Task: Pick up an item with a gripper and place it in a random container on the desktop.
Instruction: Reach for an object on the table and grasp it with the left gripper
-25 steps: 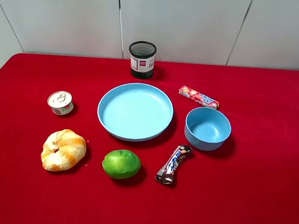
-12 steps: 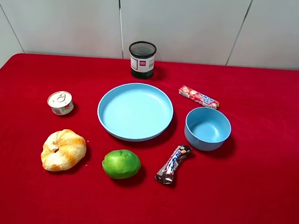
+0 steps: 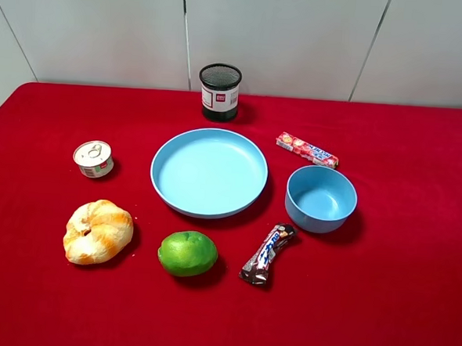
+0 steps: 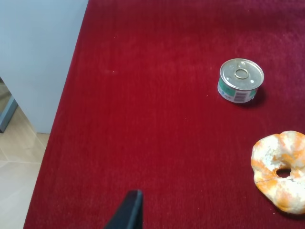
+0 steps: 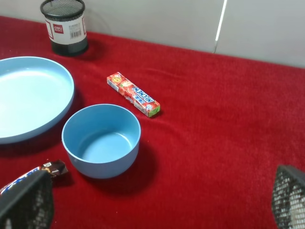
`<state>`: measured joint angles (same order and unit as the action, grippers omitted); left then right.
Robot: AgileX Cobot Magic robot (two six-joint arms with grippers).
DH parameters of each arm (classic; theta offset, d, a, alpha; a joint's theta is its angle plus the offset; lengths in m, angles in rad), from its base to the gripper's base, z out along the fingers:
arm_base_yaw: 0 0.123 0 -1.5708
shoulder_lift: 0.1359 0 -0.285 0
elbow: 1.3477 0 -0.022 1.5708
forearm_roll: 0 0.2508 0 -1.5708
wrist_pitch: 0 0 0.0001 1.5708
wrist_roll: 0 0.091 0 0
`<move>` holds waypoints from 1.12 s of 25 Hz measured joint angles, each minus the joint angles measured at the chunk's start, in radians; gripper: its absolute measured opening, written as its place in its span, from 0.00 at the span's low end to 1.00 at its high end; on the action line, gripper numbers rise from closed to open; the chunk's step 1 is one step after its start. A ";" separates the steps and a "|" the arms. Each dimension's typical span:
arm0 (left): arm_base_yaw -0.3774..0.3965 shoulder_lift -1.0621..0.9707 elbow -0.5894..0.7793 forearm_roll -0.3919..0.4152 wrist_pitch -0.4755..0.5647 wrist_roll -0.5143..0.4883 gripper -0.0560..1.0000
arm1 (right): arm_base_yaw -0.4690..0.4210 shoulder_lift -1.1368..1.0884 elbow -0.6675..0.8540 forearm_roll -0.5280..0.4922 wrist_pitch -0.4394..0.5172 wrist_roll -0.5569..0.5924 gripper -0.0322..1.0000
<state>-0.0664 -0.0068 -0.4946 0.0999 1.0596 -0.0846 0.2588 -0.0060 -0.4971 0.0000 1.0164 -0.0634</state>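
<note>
Your left gripper (image 4: pixel 129 213) stands spread wide and empty over the red cloth (image 4: pixel 143 119), one finger in frame. The can (image 4: pixel 241 80) sits upright on that cloth, well apart from the gripper, near the croissant (image 4: pixel 281 169). Your right gripper (image 5: pixel 157 202) is likewise spread, holding nothing, well away from the bowl (image 5: pixel 101 140). The plate (image 3: pixel 209 172) lies mid-table, apart from the can, beside the bowl.

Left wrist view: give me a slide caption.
Tin can and croissant sit apart on the red cloth, not yet grasped.
</note>
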 joint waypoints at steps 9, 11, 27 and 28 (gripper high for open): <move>0.000 0.000 0.000 -0.001 0.000 0.009 0.98 | 0.000 0.000 0.000 0.000 0.000 0.000 0.70; 0.000 0.000 0.000 -0.019 0.000 0.026 0.98 | 0.000 0.000 0.000 0.000 0.000 0.000 0.70; 0.000 0.132 -0.018 -0.106 -0.016 0.060 0.91 | 0.000 0.000 0.000 0.000 0.000 0.000 0.70; 0.000 0.163 -0.022 -0.107 -0.026 0.065 0.91 | 0.000 0.000 0.000 0.000 0.000 0.000 0.70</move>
<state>-0.0664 0.1562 -0.5170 -0.0072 1.0336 -0.0196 0.2588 -0.0060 -0.4971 0.0000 1.0164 -0.0634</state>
